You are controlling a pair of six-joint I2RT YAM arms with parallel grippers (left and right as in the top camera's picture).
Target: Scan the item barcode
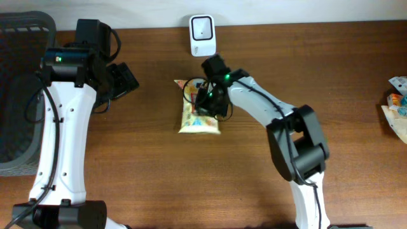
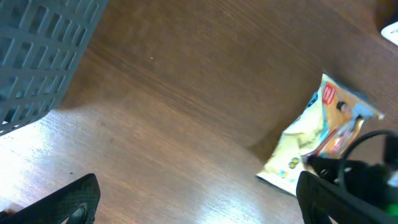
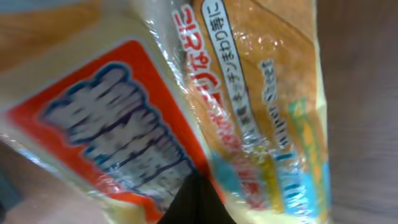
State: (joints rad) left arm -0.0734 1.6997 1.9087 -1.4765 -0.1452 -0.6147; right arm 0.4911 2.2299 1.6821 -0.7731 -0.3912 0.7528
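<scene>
Right gripper: closed on the wipes packet, which is pinched between the fingers for presentation to the scanner, just beyond the fingertips | left gripper: jaws wide open, empty, well apart from the packet.

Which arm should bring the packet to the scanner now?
Right: the right gripper sits closed on the wipes packet, close below the white scanner. The left gripper hangs open, off by the basket.

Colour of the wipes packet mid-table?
The packet is pale yellow and orange with a red-orange label panel; best in right wrist view.
</scene>
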